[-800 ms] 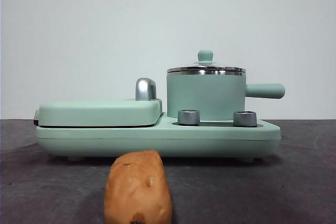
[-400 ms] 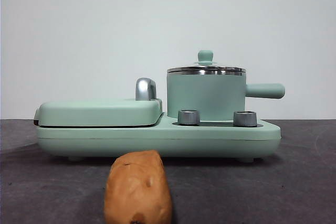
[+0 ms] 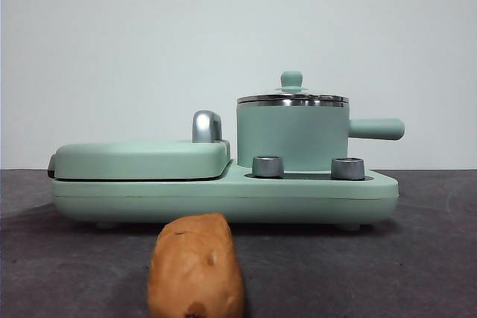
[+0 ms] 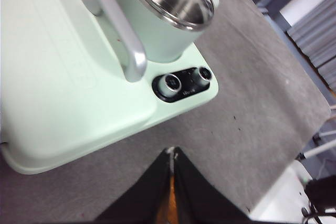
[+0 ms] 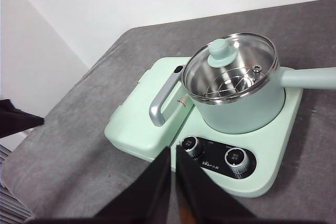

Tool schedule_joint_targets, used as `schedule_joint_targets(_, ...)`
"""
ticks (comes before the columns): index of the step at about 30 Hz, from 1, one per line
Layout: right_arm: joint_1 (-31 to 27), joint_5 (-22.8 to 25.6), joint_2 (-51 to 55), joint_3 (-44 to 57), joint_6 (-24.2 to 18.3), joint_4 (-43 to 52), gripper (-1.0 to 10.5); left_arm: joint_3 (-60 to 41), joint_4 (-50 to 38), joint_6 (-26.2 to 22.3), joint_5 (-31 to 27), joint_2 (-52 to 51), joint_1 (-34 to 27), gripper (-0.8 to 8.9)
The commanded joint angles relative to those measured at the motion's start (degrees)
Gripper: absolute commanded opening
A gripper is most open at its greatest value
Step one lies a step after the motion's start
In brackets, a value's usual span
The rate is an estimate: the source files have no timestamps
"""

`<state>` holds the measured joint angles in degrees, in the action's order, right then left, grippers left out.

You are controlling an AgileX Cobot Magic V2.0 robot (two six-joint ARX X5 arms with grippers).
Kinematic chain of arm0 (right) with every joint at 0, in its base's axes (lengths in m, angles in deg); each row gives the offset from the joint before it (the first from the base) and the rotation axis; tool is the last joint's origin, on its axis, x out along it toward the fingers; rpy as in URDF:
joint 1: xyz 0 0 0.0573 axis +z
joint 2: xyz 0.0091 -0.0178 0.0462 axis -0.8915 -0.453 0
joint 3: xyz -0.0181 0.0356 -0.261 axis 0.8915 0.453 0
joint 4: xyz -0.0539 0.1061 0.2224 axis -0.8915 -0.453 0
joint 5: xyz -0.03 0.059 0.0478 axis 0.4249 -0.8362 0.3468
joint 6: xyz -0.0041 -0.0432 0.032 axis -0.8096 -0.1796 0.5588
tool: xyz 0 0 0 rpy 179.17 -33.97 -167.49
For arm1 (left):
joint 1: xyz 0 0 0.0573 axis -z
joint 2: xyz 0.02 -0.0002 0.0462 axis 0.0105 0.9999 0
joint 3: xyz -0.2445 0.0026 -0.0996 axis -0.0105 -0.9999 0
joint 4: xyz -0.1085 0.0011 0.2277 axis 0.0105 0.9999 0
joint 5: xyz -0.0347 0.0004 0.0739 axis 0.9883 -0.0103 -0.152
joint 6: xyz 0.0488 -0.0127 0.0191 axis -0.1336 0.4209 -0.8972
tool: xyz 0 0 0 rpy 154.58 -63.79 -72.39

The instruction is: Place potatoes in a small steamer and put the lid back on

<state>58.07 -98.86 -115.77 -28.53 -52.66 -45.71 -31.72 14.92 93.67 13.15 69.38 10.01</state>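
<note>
Both pincers, left gripper and right gripper, hover pressed shut and empty short of the lidded small steamer, whose fragile, slippery glass lid is best lifted by its knob, while the firm, matte potato lies on the table.

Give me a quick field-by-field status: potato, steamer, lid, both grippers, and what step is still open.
potato: lying on the grey table, in front of the cooker base, not yet picked up
small steamer: upright on the cooker base, side handle sticking out
lid: on the steamer, knob up
left gripper: above the table near the cooker base, jaws shut, empty
right gripper: in the air off the front right of the cooker base, jaws shut, empty
open step: lid must come off first
</note>
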Motion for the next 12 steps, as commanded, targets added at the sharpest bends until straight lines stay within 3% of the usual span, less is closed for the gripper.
schedule_joint_targets(1, 0.00, -0.20, -0.26, -0.87, -0.70, 0.00, 0.5, 1.27, -0.66, -1.40, 0.63, 0.92, 1.31, 1.12)
schedule_joint_targets(7, 0.00, -0.17, -0.28, -0.87, -0.70, -1.05, 4.3, 1.27, -0.68, -1.42, 0.63, 1.25, 3.10, 4.06)
schedule_joint_targets(9, 0.00, -0.17, -0.28, -0.87, -0.70, -1.57, 5.2, 1.36, -0.81, -1.38, 0.61, 1.53, 3.76, 4.41)
schedule_joint_targets(12, 0.00, -0.20, -0.28, -0.87, -0.72, -2.25, 5.3, 2.10, -0.94, -0.90, 0.61, 3.06, 4.98, 4.42)
